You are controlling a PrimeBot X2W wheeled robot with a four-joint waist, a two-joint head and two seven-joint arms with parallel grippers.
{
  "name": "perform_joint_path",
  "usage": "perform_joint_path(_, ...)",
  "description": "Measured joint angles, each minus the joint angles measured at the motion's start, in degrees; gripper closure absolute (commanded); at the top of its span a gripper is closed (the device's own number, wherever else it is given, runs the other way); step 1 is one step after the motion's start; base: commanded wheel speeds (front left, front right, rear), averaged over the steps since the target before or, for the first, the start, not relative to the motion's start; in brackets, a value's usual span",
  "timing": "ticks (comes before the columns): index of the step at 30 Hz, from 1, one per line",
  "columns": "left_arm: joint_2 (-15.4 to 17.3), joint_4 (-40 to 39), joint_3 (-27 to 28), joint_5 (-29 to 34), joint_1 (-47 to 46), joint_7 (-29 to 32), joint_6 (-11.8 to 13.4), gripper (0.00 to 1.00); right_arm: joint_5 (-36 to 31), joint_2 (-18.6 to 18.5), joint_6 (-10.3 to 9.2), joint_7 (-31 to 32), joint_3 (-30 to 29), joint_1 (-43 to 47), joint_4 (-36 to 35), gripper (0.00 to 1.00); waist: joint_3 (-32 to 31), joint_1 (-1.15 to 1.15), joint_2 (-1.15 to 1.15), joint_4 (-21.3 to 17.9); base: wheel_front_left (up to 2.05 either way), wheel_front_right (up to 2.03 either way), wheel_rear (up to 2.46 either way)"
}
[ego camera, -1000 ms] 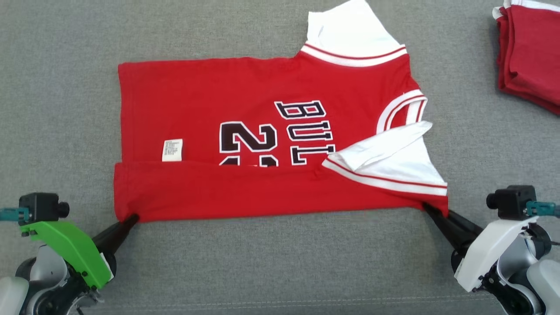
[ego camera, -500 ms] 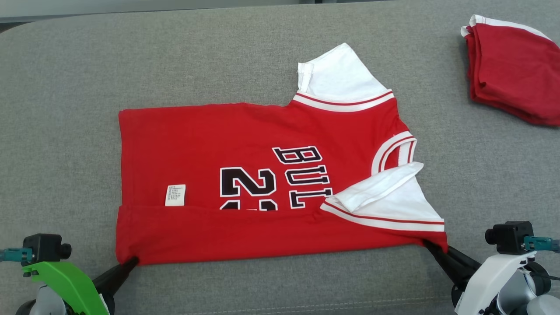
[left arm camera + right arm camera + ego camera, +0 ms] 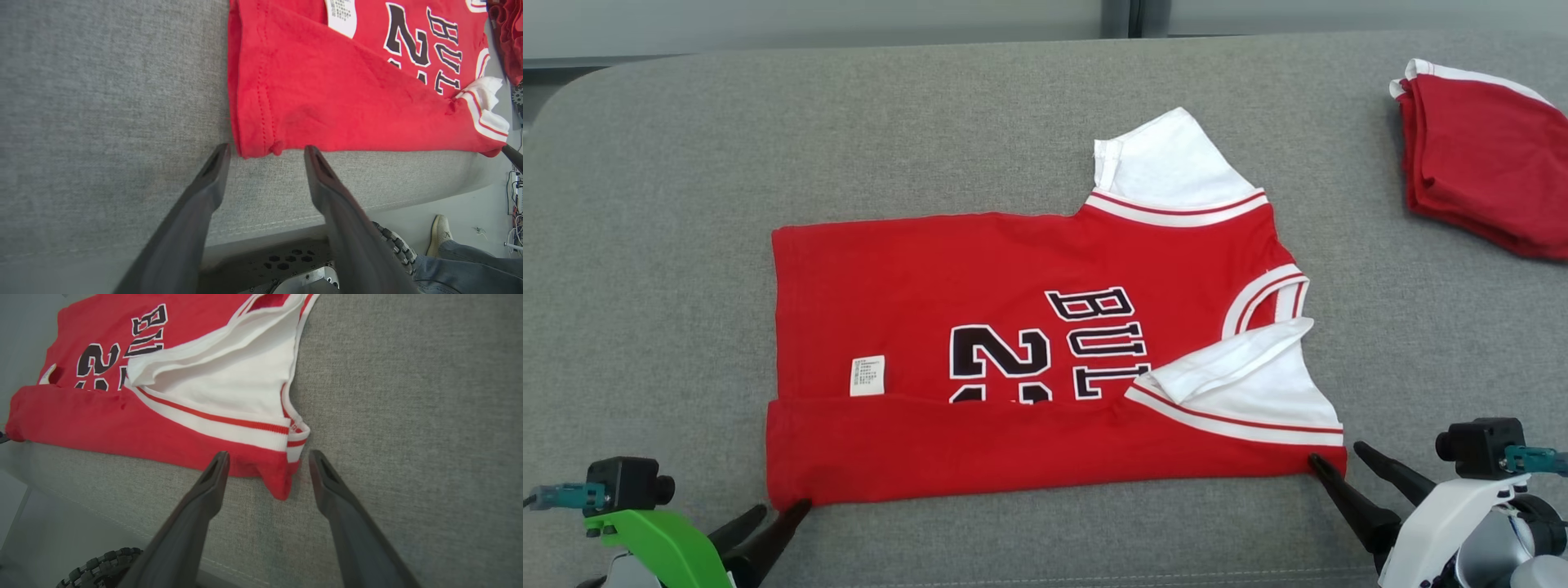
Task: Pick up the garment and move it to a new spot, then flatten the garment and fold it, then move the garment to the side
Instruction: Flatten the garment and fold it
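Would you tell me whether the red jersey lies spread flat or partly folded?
Partly folded: the jersey has its near strip turned over, covering part of the number.

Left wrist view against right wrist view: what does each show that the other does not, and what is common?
Left wrist view: the left gripper open at the hem corner of the red shirt, and a person's shoe. Right wrist view: the right gripper open at the corner by the white sleeve. Both: the red shirt on the grey cushion.

A grey fabric-covered surface (image 3: 654,245) carries a red jersey (image 3: 907,286) lying flat at its centre, near edge folded over, and a folded red garment (image 3: 1490,155) well apart at two o'clock
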Motion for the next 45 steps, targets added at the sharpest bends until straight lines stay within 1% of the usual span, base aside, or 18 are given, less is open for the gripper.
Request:
perform_joint_path(3,0.0,0.1,-0.1,1.1,1.0,-1.1,0.1,0.0,0.0,0.0,-0.56,-0.1,-0.3,0.9,0.1,0.0,-1.0,0.0,0.0,0.3,0.0,0.0,0.0)
perform_joint_path(5,0.0,0.1,0.2,1.4,1.5,-2.4,0.2,0.0,-0.2,-0.1,-1.37,-0.8,-0.8,1.7,0.1,0.0,-1.9,0.0,0.0,0.5,0.0,0.0,0.0)
perform_joint_path(6,0.1,0.0,0.4,2.3,1.7,-3.2,0.6,0.0,-0.6,-0.2,-1.56,-1.3,-1.2,2.0,0.0,0.0,-2.3,0.0,0.0,0.6,0.0,0.0,0.0)
perform_joint_path(9,0.6,-0.2,1.6,6.4,1.9,-6.9,1.6,0.0,-2.9,-0.7,-3.08,-3.7,-2.9,2.0,-0.6,0.0,-3.7,0.0,0.0,0.7,0.0,0.0,0.0)
perform_joint_path(11,0.4,-0.6,2.2,7.1,1.9,-8.7,1.9,0.0,-3.2,-0.8,-3.88,-5.6,-4.4,2.0,-1.4,0.0,-4.7,0.0,0.0,0.7,0.0,0.0,0.0)
perform_joint_path(13,0.1,-1.3,2.5,8.6,1.9,-10.7,2.2,0.0,-4.2,-0.8,-4.22,-7.0,-5.0,2.0,-2.2,0.0,-5.7,0.0,0.0,0.6,0.0,0.0,0.0)
perform_joint_path(16,-0.1,-1.9,2.6,10.8,1.9,-13.4,2.6,0.0,-6.2,-0.9,-5.6,-9.8,-6.0,2.0,-3.6,0.0,-7.2,0.0,0.0,0.6,0.0,0.0,0.0)
perform_joint_path(20,-1.6,-3.9,2.7,13.1,1.8,-17.2,3.6,0.0,-7.8,-0.9,-6.57,-12.5,-6.9,2.0,-5.1,0.0,-8.9,0.0,0.0,0.7,0.0,0.0,0.0)
perform_joint_path(22,-2.0,-5.0,2.5,14.7,1.7,-18.7,3.8,0.0,-8.7,-1.0,-6.61,-13.2,-7.0,1.9,-5.8,0.0,-9.3,0.0,0.0,1.1,0.0,0.0,0.0)
perform_joint_path(26,-3.4,-6.2,2.1,16.1,1.0,-21.0,4.2,0.0,-9.9,-0.8,-6.61,-13.8,-6.2,1.6,-6.4,0.0,-9.2,0.0,0.0,1.9,0.0,0.0,0.0)
perform_joint_path(27,-3.7,-6.5,1.9,16.2,0.7,-21.3,4.5,0.0,-10.5,-0.8,-6.61,-13.8,-5.6,1.2,-6.4,0.0,-9.0,0.0,0.0,2.0,0.0,0.0,0.0)
perform_joint_path(31,-3.9,-7.1,0.6,18.0,-0.4,-21.7,4.5,0.0,-10.6,0.1,-6.54,-13.8,-4.5,-1.4,-7.1,0.0,-7.8,0.0,0.0,2.2,0.0,0.0,0.0)
perform_joint_path(36,-4.4,-7.4,0.0,18.7,-4.8,-22.1,4.5,0.0,-10.8,-0.5,-6.34,-12.2,-4.3,-5.5,-7.1,0.0,-5.4,0.0,0.0,2.6,0.0,0.0,0.0)
perform_joint_path(42,-4.3,-6.1,-2.8,19.2,-11.8,-18.1,4.5,0.0,-9.8,-1.8,-4.61,-8.0,-5.0,-14.7,-4.9,0.0,-1.4,0.0,0.0,2.9,0.0,0.0,0.0)
perform_joint_path(43,-4.4,-5.6,-3.3,19.2,-13.2,-17.2,4.3,0.0,-9.5,-2.0,-4.38,-6.9,-5.0,-16.3,-4.2,0.0,-0.7,0.0,0.0,3.0,0.0,0.0,0.0)
perform_joint_path(44,-4.4,-4.7,-3.9,19.2,-16.2,-15.3,4.2,0.0,-9.3,-2.9,-3.52,-4.4,-4.8,-19.7,-2.8,0.0,0.8,0.0,0.0,3.2,0.0,0.0,0.0)
perform_joint_path(45,-4.3,-4.3,-4.5,19.2,-17.9,-14.3,3.9,0.0,-8.9,-3.2,-3.41,-3.2,-4.8,-21.5,-2.1,0.0,1.5,0.0,0.0,3.2,0.0,0.0,0.0)
